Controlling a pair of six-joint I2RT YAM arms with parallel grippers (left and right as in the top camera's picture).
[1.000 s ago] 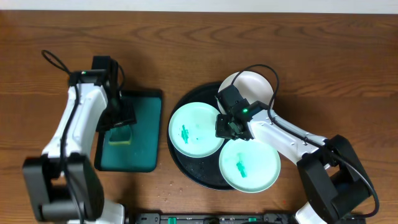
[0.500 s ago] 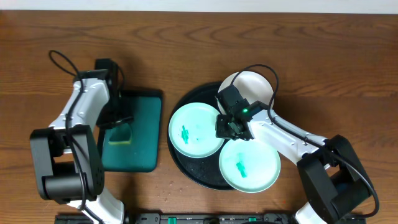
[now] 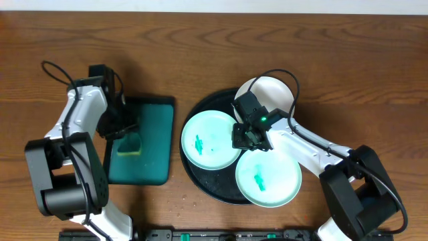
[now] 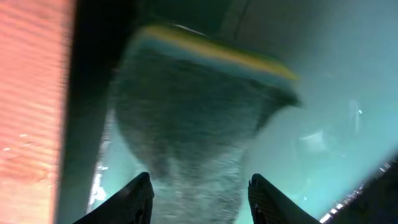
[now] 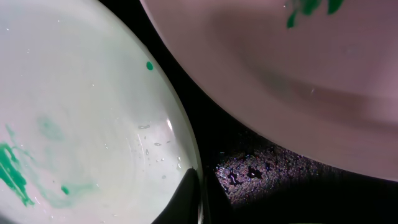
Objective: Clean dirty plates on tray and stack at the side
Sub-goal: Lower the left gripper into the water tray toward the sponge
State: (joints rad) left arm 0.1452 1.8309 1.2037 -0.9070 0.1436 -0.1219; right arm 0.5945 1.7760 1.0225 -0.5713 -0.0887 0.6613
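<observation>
— What is seen farthest to the left of the black tray (image 3: 214, 182)?

— The left gripper (image 4: 200, 199) is seen there. It is lowered over a dark-green tray (image 3: 152, 114), which is laid on the wooden table (image 3: 200, 40) just beside the black tray's left rim. A sponge (image 4: 186, 118), yellow on one face and grey-green on the other, is found in that green tray.

— How are the left jaws set?

— They are held apart, with one finger at each side of the sponge. Whether the sponge is pressed cannot be told from the blurred wrist view.

— What is carried on the black tray itself?

— Three white plates are carried. The first plate (image 3: 212, 137) is laid on the tray's left half, and a green smear is shown near its middle.

— Where is the right gripper (image 5: 194, 198) found?

— It is found near the tray's middle, low over the speckled black surface between the first plate and the second plate (image 3: 271, 181). Its jaws are closed together, and the tip is placed just at the first plate's rim.

— And on the tray's right side?

— The second plate, also smeared green, is laid at the near right and is carried out past the tray's rim. The third plate (image 3: 271, 90) is laid at the far right, over the rim, and is partly hidden by the right arm (image 3: 301, 144).
</observation>
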